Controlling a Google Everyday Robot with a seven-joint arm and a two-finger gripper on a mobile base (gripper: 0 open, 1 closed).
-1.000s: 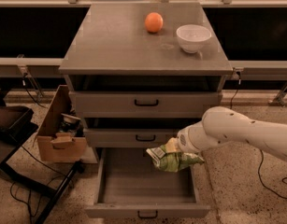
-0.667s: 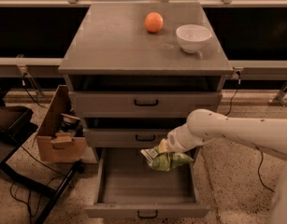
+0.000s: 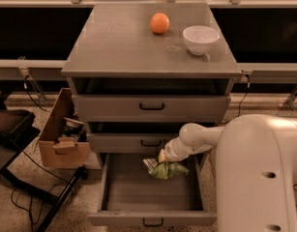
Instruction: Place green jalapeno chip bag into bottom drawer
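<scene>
The green jalapeno chip bag [image 3: 165,169] hangs over the back right part of the open bottom drawer [image 3: 138,196], just in front of the middle drawer's face. My gripper [image 3: 163,159] reaches in from the right at the end of the white arm [image 3: 201,137] and is shut on the bag's top end. The bag is low inside the drawer opening; I cannot tell whether it touches the drawer floor. The drawer is pulled fully out, and its grey interior shows nothing else inside.
An orange [image 3: 159,23] and a white bowl [image 3: 200,38] sit on the cabinet top [image 3: 119,47]. The top drawer [image 3: 152,107] and middle drawer [image 3: 138,142] are closed. A cardboard box [image 3: 63,134] with clutter stands left of the cabinet. My arm's white body [image 3: 264,173] fills the lower right.
My gripper and the bag have moved left and lower, from the right side above the drawer into the drawer opening. The arm's body now looms much larger at the lower right.
</scene>
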